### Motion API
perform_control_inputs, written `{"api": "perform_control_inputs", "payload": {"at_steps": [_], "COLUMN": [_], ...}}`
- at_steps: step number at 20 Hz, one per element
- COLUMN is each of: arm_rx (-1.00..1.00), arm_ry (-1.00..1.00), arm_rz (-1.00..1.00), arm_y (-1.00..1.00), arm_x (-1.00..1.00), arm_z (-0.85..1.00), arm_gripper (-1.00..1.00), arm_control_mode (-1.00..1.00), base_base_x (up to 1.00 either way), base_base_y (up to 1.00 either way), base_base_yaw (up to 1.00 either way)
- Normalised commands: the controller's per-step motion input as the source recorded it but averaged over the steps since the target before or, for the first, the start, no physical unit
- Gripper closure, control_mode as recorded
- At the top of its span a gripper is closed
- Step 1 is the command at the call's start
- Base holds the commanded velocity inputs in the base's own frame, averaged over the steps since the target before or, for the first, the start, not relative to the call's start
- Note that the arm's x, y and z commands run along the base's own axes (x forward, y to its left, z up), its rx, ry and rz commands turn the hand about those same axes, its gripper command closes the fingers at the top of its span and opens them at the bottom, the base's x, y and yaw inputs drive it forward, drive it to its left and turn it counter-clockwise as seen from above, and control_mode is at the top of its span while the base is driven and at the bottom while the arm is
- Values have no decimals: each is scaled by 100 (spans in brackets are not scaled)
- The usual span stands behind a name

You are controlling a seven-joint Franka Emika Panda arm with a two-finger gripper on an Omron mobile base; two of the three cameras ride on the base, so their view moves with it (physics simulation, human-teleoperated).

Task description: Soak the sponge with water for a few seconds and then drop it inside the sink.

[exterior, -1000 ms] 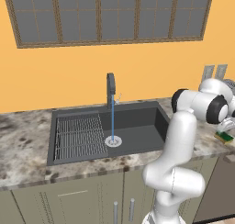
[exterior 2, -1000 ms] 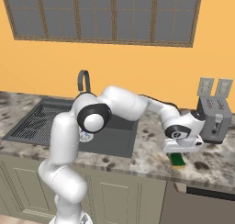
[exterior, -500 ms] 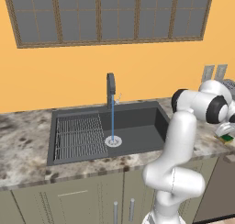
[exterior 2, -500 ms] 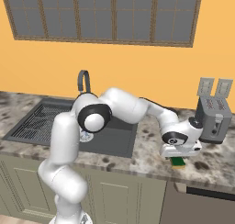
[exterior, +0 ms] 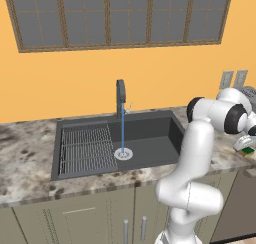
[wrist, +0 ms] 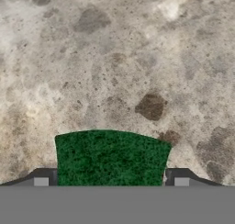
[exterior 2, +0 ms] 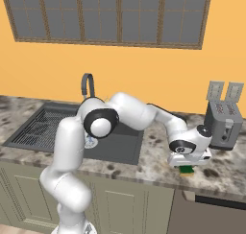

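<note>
the white arm reaches far to its right and bends down over the speckled grey-brown stone table (exterior 2: 158, 168), with its hand (exterior 2: 188, 167) set low over the small green-topped rectangular sponge (exterior 2: 186, 170), which lies flat on the table to the right of the sink and in front of the silver two-slot toaster (exterior 2: 223, 126). in the hand view the sponge's rough green face (wrist: 111, 158) sits between the two dark fingertips (wrist: 43, 177), one at each side edge; the fingers stand right at its sides, but i cannot tell whether they press it or merely flank it. from the left base view the sponge (exterior: 247, 151) peeks out beneath the hand (exterior: 244, 147) at the far right edge. the large dark grey rectangular sink (exterior: 152, 138) is well apart to the left, with a wire grid rack (exterior: 86, 148) in its left part. a thin blue stream of water (exterior: 123, 130) falls straight from the dark upright faucet (exterior: 120, 95) onto the round silver drain (exterior: 123, 154).
</note>
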Motion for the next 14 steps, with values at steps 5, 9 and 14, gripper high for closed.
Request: {"api": "perform_control_inputs", "payload": {"at_steps": [5, 9, 14], "arm_rx": [0, 0, 0], "arm_ry": [0, 0, 0], "arm_rz": [0, 0, 0], "arm_y": [0, 0, 0], "arm_x": [0, 0, 0], "arm_z": [0, 0, 0], "arm_gripper": [100, 100, 100], "arm_control_mode": [-100, -100, -100], "base_base_x": [0, 0, 0], "base_base_y": [0, 0, 0], "base_base_yaw": [0, 0, 0]}}
